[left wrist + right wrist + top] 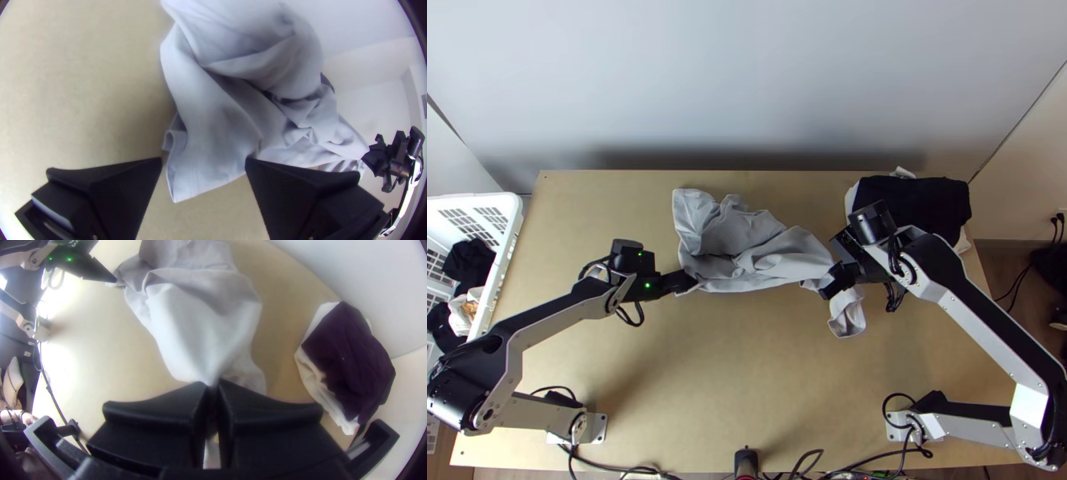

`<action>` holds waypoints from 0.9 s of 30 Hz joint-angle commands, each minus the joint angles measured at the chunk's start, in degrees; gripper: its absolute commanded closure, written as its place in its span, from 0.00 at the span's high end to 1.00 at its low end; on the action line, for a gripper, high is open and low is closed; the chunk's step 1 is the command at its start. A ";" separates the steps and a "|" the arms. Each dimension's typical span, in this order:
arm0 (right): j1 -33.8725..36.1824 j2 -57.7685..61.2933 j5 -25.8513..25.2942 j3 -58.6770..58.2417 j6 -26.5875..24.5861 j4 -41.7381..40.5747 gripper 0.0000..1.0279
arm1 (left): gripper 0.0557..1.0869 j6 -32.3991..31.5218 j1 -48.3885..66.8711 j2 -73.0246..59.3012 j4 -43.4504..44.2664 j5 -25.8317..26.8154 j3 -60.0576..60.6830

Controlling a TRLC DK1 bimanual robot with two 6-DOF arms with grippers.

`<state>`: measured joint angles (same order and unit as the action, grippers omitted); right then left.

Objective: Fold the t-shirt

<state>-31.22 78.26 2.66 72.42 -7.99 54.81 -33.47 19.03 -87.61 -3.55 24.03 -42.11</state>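
The right gripper (831, 282) clamps the bunched grey t-shirt (739, 240) — neckline hard to make out — while the left gripper (689, 282) stands open at one edge.

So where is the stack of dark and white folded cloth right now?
In the top view, the dark and white folded cloth lies at the table's far right corner, just beyond the right gripper.
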 commanded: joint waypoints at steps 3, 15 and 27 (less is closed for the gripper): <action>0.11 0.49 0.07 0.00 -0.01 -0.40 0.03 | 0.03 -3.35 0.57 2.10 2.32 -1.18 1.77; 0.37 0.40 0.07 -0.62 -0.01 -0.40 0.03 | 0.03 -10.82 -7.86 16.16 -5.85 22.20 -5.18; 6.17 -1.44 0.07 4.39 1.75 -0.40 0.03 | 0.03 -31.30 -17.97 25.65 8.56 32.57 -11.77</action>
<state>-29.23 78.00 2.90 72.44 -7.86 54.48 -54.72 6.92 -65.78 -1.72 51.00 -50.78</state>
